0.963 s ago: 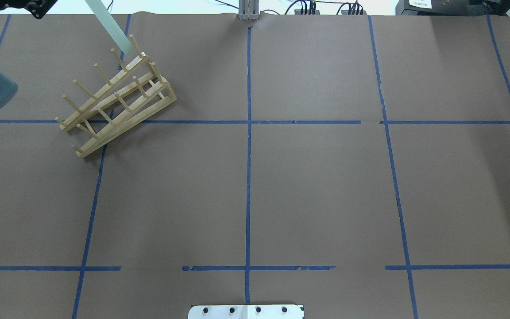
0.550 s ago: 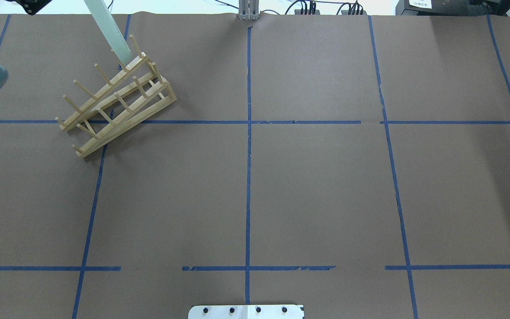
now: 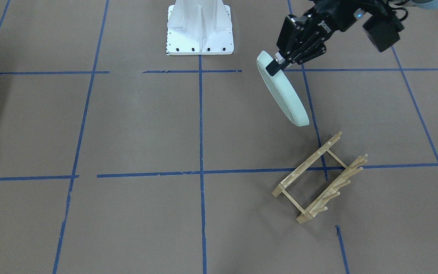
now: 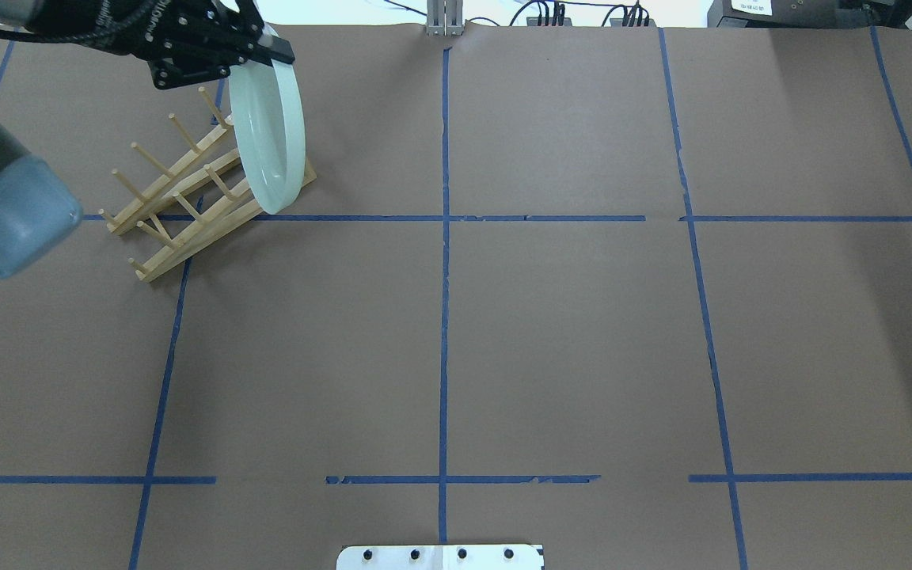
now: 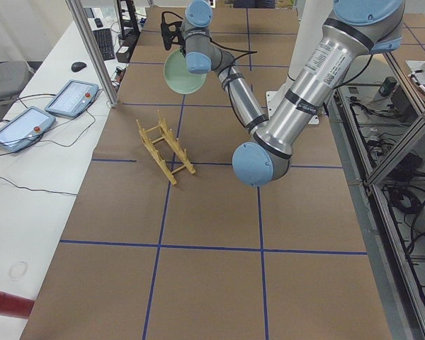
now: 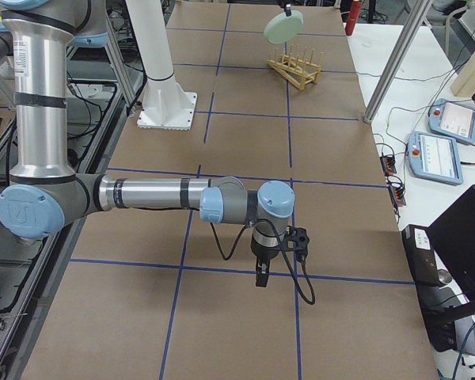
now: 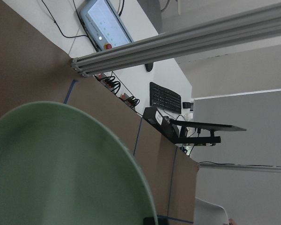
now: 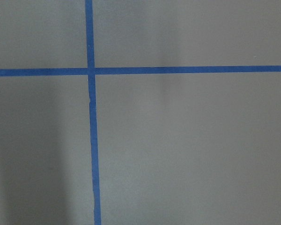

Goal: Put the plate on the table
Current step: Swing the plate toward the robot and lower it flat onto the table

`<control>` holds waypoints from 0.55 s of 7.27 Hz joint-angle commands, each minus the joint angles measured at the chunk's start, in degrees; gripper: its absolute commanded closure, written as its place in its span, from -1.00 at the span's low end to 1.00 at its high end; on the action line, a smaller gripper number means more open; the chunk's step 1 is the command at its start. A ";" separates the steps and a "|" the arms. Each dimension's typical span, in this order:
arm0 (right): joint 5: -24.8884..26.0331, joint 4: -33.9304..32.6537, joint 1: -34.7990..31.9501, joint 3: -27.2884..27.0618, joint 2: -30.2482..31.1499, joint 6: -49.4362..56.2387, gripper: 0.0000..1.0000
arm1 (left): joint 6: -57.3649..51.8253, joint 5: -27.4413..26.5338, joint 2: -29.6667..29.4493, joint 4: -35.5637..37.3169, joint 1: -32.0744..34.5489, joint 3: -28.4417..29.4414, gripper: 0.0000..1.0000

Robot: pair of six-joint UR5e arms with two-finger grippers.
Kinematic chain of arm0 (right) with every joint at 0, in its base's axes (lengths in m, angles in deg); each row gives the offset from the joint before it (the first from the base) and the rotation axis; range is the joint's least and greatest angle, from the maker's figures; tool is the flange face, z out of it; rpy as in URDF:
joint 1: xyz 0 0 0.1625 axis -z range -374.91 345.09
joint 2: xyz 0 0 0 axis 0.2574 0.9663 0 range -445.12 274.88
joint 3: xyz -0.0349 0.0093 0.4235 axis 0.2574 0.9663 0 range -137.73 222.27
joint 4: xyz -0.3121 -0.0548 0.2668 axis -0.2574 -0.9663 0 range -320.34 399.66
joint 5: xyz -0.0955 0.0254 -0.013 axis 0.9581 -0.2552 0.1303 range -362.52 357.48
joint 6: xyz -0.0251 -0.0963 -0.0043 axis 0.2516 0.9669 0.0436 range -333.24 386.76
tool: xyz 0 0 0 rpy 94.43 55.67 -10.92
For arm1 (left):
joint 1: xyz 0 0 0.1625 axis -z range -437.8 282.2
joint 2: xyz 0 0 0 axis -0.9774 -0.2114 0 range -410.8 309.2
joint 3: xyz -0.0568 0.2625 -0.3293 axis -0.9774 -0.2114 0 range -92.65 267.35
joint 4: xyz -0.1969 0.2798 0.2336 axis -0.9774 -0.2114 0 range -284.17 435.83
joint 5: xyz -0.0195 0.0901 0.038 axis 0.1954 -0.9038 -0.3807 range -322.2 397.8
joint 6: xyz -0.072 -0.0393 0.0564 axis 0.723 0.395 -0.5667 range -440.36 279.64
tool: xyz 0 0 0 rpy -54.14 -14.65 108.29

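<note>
We hold the plate (image 3: 284,94) on edge, left gripper (image 3: 276,64) fingers clamped on its rim, so it clears the rack (image 3: 318,179) pegs before lowering to the table (image 3: 127,125). We cannot tell the state of the right gripper (image 6: 260,275) fingers.

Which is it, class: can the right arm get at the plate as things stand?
Probably not. The left fingers hold the plate aloft near the rack, and the right arm sits low at the table's opposite end, far off.

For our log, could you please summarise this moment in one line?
left end effector: shut on plate | plate: airborne, on edge, clear of peg rack | table: not reached
</note>
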 commanded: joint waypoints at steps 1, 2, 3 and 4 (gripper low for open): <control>0.00 -0.07 0.08 0.00 0.00 0.00 -1.00 | -13.70 -17.91 -5.85 27.31 -14.94 -2.10 1.00; 0.00 0.02 0.08 0.00 0.00 0.00 -1.00 | -18.81 -24.98 -9.54 37.47 -20.08 -1.06 1.00; 0.00 0.02 0.08 0.00 0.00 0.00 -1.00 | -22.77 -28.36 -9.58 40.70 -23.26 1.65 1.00; 0.00 0.02 0.00 0.00 0.00 0.00 -1.00 | -24.12 -32.14 -9.23 41.43 -26.77 5.07 1.00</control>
